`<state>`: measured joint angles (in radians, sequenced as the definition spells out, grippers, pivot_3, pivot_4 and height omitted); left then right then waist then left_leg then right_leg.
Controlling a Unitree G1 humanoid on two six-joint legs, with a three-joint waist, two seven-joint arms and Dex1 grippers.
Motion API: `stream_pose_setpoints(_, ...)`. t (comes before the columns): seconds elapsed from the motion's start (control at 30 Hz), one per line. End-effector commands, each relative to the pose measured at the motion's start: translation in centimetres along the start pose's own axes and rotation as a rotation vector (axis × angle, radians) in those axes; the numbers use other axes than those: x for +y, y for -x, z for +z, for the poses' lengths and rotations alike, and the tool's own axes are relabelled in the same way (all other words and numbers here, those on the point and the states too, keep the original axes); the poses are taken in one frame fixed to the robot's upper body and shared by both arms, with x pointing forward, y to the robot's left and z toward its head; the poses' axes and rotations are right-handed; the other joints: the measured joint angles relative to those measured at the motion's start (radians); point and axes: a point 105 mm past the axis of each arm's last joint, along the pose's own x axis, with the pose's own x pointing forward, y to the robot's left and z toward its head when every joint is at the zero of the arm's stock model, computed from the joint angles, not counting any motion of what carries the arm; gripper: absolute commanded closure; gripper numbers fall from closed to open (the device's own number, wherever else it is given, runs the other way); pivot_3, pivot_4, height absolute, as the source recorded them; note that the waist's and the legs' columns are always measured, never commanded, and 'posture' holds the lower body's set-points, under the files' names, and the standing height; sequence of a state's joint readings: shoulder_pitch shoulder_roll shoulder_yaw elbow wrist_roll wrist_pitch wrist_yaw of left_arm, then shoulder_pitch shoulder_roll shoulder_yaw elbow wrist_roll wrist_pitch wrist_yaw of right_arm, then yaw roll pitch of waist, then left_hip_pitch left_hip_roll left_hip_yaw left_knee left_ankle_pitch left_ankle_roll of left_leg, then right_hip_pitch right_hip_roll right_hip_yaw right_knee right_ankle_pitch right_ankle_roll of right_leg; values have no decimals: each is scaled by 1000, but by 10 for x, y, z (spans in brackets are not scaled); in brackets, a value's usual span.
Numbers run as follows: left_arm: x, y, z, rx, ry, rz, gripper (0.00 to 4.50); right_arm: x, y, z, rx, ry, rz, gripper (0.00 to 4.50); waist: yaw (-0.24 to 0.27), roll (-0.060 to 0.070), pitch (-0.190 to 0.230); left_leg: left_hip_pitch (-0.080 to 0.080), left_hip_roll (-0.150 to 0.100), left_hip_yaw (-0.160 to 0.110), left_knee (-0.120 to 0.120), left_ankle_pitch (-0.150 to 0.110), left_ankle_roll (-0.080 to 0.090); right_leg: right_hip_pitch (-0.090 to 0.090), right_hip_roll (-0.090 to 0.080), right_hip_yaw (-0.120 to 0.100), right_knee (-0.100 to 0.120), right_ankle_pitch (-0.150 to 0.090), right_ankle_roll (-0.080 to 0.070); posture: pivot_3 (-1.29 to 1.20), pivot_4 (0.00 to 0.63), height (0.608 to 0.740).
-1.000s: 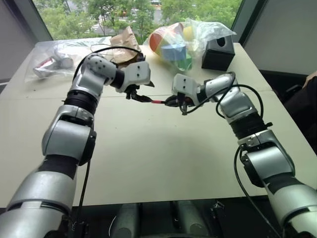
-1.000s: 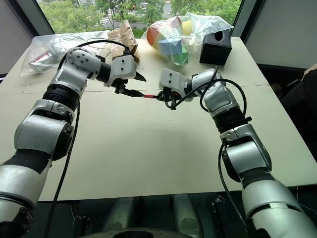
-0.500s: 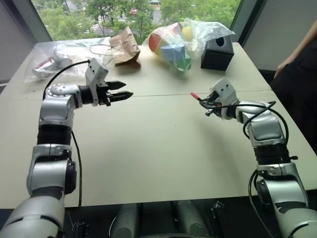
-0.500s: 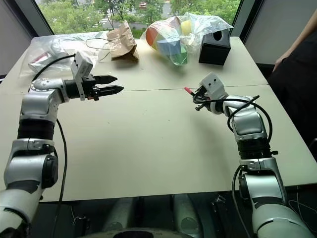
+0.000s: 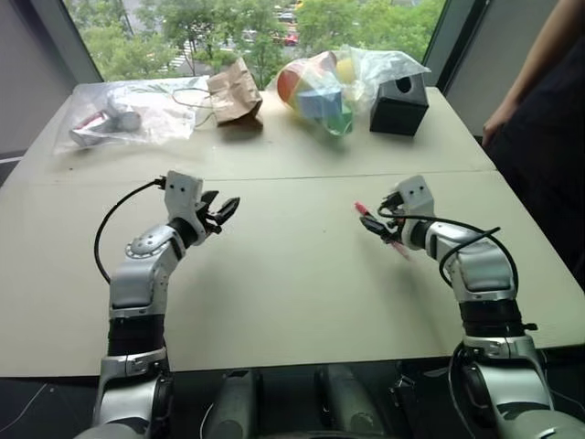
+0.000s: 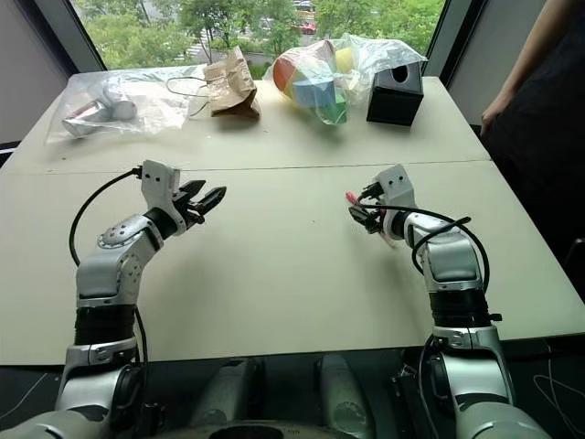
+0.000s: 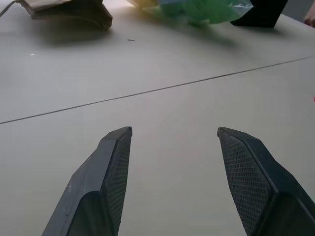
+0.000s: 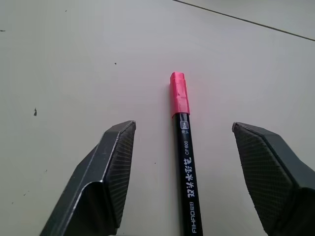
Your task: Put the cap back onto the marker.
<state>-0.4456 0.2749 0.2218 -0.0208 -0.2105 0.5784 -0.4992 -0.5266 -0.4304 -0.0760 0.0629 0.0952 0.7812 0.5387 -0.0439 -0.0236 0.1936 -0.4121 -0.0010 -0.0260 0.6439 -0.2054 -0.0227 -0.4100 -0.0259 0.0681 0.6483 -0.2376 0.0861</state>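
Capping complete: the marker [image 8: 187, 162], the cap [image 8: 178, 93] seated, lies between the spread right gripper [image 8: 189, 132] jaws; left gripper [image 7: 172, 132] open, empty.

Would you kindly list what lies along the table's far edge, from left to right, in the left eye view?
Clear plastic bag → brown paper bag → bag of colourful blocks → black box.
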Motion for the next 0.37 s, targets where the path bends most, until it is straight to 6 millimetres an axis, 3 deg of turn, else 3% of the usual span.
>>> stream_pose_setpoints(0.03,12,3,23,-87,-37,56,1614,-10,12,28,-92,14,-38,30,0,0,0,0,0,0,-1,0,0,0,0,0,-1,0,0,0,150,740)
stream_pose_setpoints(0.2,22,12,24,-78,-48,64,1614,-21,39,43,-141,35,-47,30,1,0,0,0,0,1,-3,0,0,-1,0,1,-2,-1,1,0,150,740)
stream_pose_setpoints(0.37,33,25,21,-41,-70,86,1614,-38,63,33,-125,83,-87,30,1,0,0,0,0,1,-4,0,0,0,-1,1,-4,-1,1,0,150,740)
